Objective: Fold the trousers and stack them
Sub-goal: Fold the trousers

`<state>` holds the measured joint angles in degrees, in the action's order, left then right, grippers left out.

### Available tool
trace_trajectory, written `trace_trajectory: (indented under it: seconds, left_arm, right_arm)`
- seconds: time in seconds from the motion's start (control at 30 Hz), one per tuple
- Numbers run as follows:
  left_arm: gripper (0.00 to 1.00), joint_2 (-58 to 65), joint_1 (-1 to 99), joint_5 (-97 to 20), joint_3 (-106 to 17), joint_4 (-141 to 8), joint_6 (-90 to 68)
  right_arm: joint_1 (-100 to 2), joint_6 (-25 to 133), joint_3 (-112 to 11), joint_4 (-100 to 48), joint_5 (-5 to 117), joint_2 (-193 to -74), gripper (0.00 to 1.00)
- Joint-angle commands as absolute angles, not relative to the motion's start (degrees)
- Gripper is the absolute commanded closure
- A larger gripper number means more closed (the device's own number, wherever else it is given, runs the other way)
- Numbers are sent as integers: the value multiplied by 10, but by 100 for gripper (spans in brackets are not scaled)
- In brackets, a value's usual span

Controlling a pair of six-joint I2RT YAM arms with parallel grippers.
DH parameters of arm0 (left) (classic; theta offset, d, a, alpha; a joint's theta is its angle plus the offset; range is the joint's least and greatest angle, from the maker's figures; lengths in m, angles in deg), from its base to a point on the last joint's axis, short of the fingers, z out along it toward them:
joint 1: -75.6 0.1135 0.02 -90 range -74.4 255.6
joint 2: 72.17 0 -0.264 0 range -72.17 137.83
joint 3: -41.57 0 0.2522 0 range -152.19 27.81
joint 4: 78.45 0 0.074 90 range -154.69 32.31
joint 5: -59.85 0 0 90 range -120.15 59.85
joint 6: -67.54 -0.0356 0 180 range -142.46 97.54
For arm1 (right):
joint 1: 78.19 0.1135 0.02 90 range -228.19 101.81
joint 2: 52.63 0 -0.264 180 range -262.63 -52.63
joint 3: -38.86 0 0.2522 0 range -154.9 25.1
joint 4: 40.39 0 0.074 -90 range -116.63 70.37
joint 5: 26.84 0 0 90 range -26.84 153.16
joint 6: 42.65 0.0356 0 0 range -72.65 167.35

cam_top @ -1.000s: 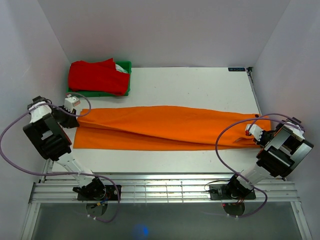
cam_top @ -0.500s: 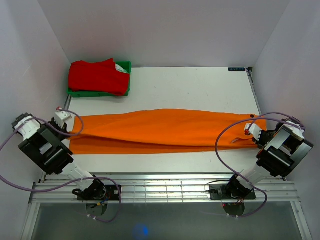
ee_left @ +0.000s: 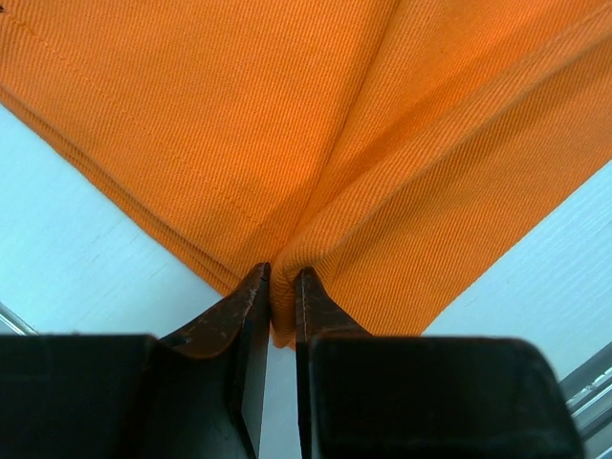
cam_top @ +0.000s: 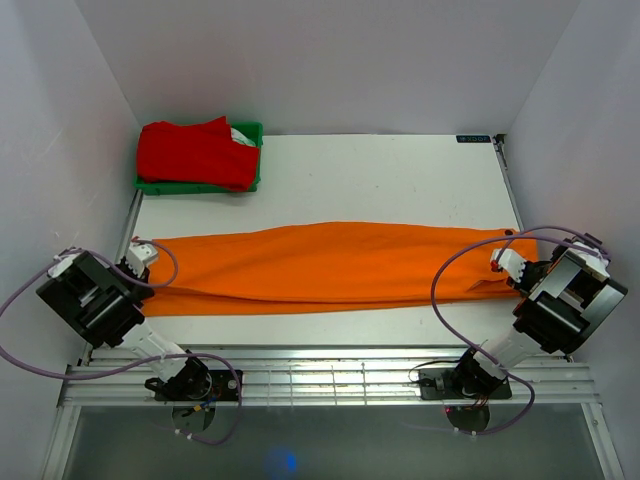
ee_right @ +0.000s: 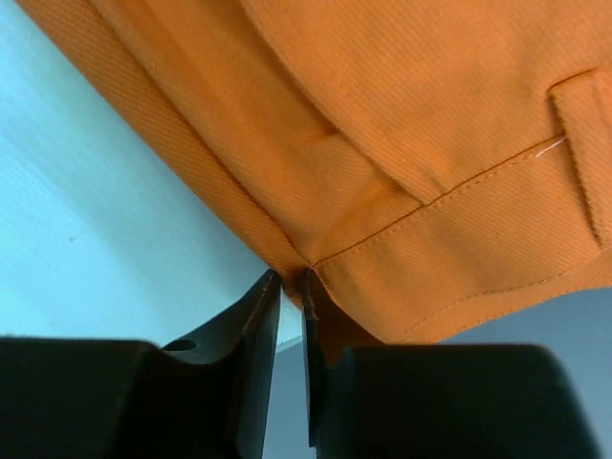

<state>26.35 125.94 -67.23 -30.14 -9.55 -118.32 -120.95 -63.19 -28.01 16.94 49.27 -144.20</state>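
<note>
Dragged back toward the arm bases over the last second, the left gripper (cam_top: 140, 258) has drawn its end of the orange trousers (cam_top: 330, 265) further from the green basket (cam_top: 254, 150). The earlier split between the two legs has narrowed to a long crease.

That gripper now sits on the near side of the basket, almost straight below it in the top view. Its fingers are pressed together on a bunched fold at the trousers' left corner, as the left wrist view (ee_left: 279, 277) shows. The trousers stretch from there across the table (cam_top: 380, 180), well off to the basket's right. A red cloth (cam_top: 190, 150) is heaped in the basket.

Far to the basket's right, the right gripper (cam_top: 508, 262) pinches the waistband edge at the other end.

Both grips look shallow, right at the cloth's edge. If the arms pull further apart, an end may slip free, or only some layers may follow, and the fold would go crooked.
</note>
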Motion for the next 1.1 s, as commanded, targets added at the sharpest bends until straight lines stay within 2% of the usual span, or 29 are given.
trace_trajectory:
  seconds: [0.0,0.03,0.07,0.1,0.13,0.17,0.2,0.23,0.37,0.57,0.63,0.67,0.77,0.9,1.07]
  left_arm:
    - [76,274,1267,-604,-319,-129,-1224]
    - [71,269,1272,-616,-331,-106,-1243]
    - [66,255,1275,-630,-355,-55,-1254]
    - [47,248,1279,-655,-369,-27,-1265]
    - [36,241,1282,-664,-380,4,-1279]
    - [26,233,1282,-671,-392,57,-1305]
    - [25,217,1282,-677,-407,77,-1317]
    - [15,209,1283,-678,-414,99,-1329]
    - [13,163,1286,-686,-431,156,-1346]
    - [16,144,1285,-739,-449,156,-1249]
    - [20,173,1275,-753,-469,156,-1134]
    - [27,207,1273,-762,-486,156,-1099]
    - [34,235,1270,-748,-463,138,-1052]
    - [32,205,1270,-703,-372,59,-1014]
    - [22,159,1270,-696,-306,17,-1038]
  right_arm:
    - [-1221,-623,-314,149,542,-1447,77]
    - [-1222,-618,-333,156,532,-1445,71]
    - [-1222,-611,-348,166,511,-1444,59]
    - [-1222,-598,-368,203,496,-1444,50]
    - [-1221,-594,-415,228,480,-1445,40]
    - [-1221,-590,-440,255,465,-1446,18]
    - [-1219,-586,-462,279,436,-1447,14]
    - [-1209,-578,-484,320,427,-1447,13]
    - [-1165,-536,-569,385,386,-1436,12]
    - [-990,-363,-529,355,357,-1374,21]
    - [-899,-304,-491,323,359,-1350,24]
    - [-868,-273,-480,288,364,-1346,28]
    - [-751,-177,-449,259,378,-1345,36]
    - [-643,-110,-409,208,406,-1356,41]
    - [-534,-64,-365,147,446,-1369,45]
